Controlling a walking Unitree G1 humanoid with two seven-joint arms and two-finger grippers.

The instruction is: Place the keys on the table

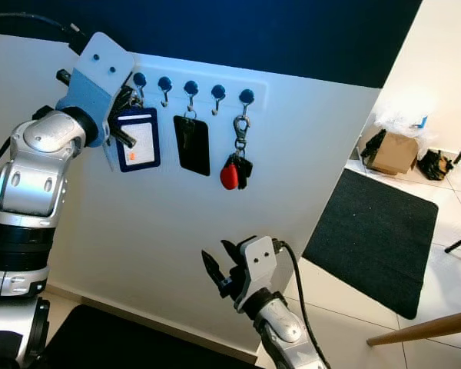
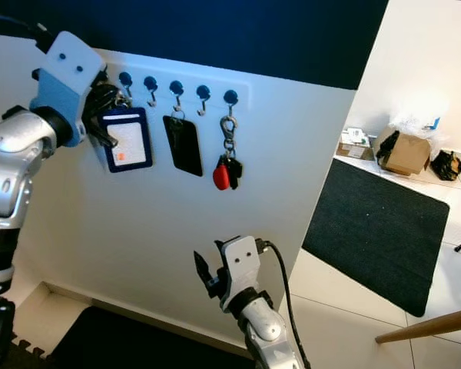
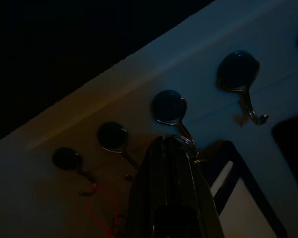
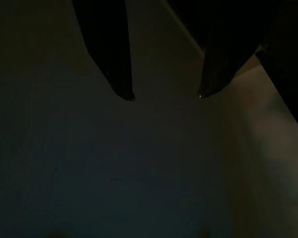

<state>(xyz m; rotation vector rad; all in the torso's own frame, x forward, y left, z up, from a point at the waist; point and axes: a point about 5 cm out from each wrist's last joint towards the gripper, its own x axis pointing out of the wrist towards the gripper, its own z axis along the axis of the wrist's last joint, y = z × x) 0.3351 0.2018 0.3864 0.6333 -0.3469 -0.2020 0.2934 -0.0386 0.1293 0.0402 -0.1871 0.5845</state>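
Observation:
A white rack (image 1: 200, 84) with several blue hooks hangs on the white wall. From it hang a blue badge holder (image 1: 138, 142), a black card with keys (image 1: 192, 144) and a bunch of keys with a red fob (image 1: 234, 165) on a metal clip. My left gripper (image 1: 125, 104) is raised to the rack's left end, by the badge holder's top. In the left wrist view its fingers (image 3: 171, 163) are pressed together with a metal ring (image 3: 188, 144) at their tips below a hook. My right gripper (image 1: 219, 273) hangs low before the wall, open and holding nothing.
To the right lies a black mat (image 1: 373, 231) on white floor tiles, with a cardboard box (image 1: 393, 152) and bags beyond it. A wooden rod (image 1: 422, 328) juts in at the lower right. Another dark mat (image 1: 100, 338) lies at the wall's foot.

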